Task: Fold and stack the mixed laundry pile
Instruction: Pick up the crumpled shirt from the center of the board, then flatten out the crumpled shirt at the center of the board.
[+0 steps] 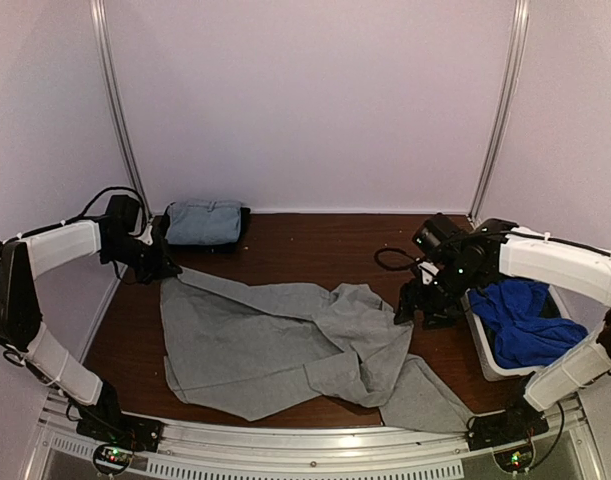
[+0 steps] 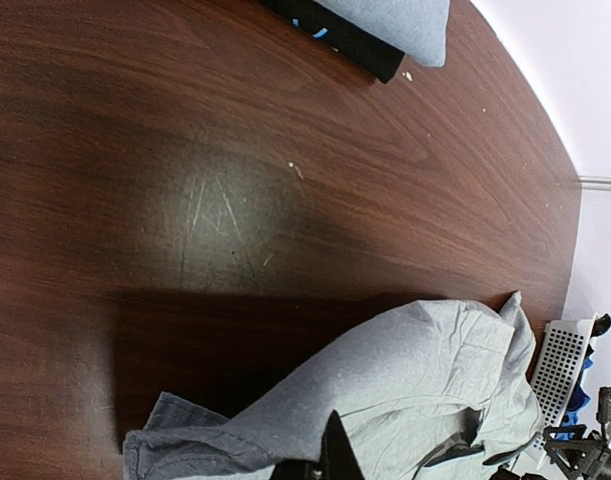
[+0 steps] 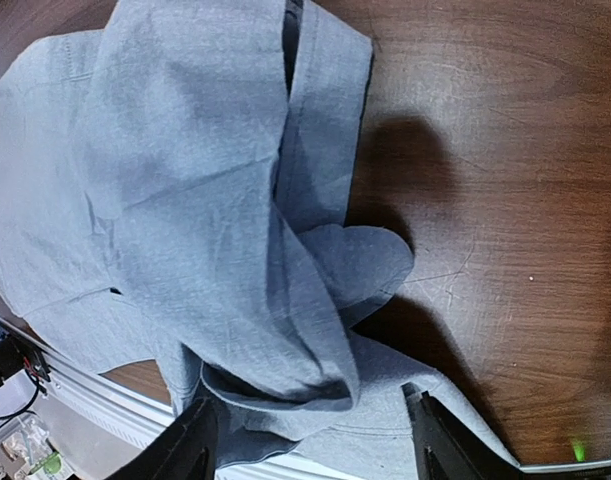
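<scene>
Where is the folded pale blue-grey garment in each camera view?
Top external: folded pale blue-grey garment at the far left of the dark brown wooden table.
Left wrist: garment at top edge, right of centre.
Right wrist: not in it.
Shared landmark: the spread light grey cloth garment, in all three views.

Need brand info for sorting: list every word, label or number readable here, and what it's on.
None readable.
Grey garment, blue cloth and white bin show no print.
Blue marking on the dark piece under the folded light piece: too blurred to read.
</scene>
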Robot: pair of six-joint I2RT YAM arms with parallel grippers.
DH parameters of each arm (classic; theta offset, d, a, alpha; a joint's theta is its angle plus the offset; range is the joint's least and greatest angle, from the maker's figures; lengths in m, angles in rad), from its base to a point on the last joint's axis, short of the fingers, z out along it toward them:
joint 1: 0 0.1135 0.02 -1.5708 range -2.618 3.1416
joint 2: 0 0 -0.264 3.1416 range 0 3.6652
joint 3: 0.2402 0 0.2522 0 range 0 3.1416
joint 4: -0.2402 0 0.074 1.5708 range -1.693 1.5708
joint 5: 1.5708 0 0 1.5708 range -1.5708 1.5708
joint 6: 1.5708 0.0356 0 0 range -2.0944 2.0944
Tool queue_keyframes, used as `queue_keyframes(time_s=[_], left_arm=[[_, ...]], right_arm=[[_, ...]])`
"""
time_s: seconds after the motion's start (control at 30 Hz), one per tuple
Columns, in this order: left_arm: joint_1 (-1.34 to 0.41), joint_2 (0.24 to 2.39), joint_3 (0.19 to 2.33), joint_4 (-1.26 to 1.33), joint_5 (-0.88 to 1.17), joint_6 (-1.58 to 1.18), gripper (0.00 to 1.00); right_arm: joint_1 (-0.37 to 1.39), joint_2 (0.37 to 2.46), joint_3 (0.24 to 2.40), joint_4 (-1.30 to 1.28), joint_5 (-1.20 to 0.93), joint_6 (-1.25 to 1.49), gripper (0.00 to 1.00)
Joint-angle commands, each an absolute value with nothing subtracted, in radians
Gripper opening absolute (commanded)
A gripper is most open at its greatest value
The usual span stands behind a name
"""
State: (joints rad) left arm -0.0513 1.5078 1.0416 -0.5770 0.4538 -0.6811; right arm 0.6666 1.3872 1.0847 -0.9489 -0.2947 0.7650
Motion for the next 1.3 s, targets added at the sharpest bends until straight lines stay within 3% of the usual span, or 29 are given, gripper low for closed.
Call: queue_keyframes(time_s=[0.0,0.1,0.17,0.33,0.87,1.27], left_arm=[[-0.044,1.483,1.049,-0.548,0.47,-0.663,0.0],[-0.044,1.481,1.051,-0.549,0.47,-0.664,0.0],[-0.044,1.477,1.051,-0.549,0.471,-0.664,0.0],[-0.044,1.466,1.07,-0.559,0.481,-0.661,0.0],[-0.061,1.442,1.565,-0.604,0.68,-0.651,0.0],[-0.219,1.149,1.616,-0.556,0.694,-0.73,0.0]], right_arm=[[0.652,1.409,1.055,-0.903,-0.305,0.772,0.68],[0.644,1.425,1.028,-0.866,-0.341,0.772,0.65],[0.632,1.425,0.993,-0.831,-0.377,0.772,0.55],[0.604,1.353,1.0,-0.793,-0.432,0.774,0.0],[0.492,1.088,1.619,-0.766,-0.188,0.658,0.0],[0.494,0.914,1.806,-0.679,-0.3,0.641,0.0]])
